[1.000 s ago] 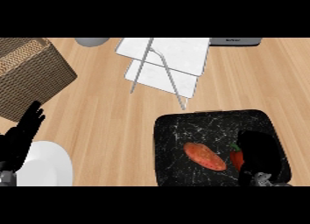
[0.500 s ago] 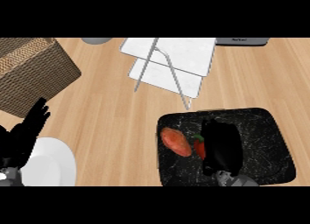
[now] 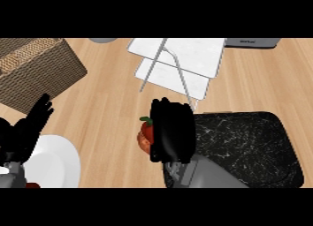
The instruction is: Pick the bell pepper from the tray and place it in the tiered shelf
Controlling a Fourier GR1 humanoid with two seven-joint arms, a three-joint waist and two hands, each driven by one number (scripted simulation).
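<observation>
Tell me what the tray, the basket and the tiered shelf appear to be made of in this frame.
The tray looks like polished black marble or stone: dark with thin white veining. The basket looks like woven wicker, brown with a visible weave. The tiered shelf seems to have flat white panels, perhaps painted board, on thin grey metal-looking rods.

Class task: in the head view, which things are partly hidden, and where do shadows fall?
Head view: the right hand covers most of the pepper and the tray's left edge; the shelf casts only a faint shadow on the counter; the left hand overlaps the plate.
</observation>
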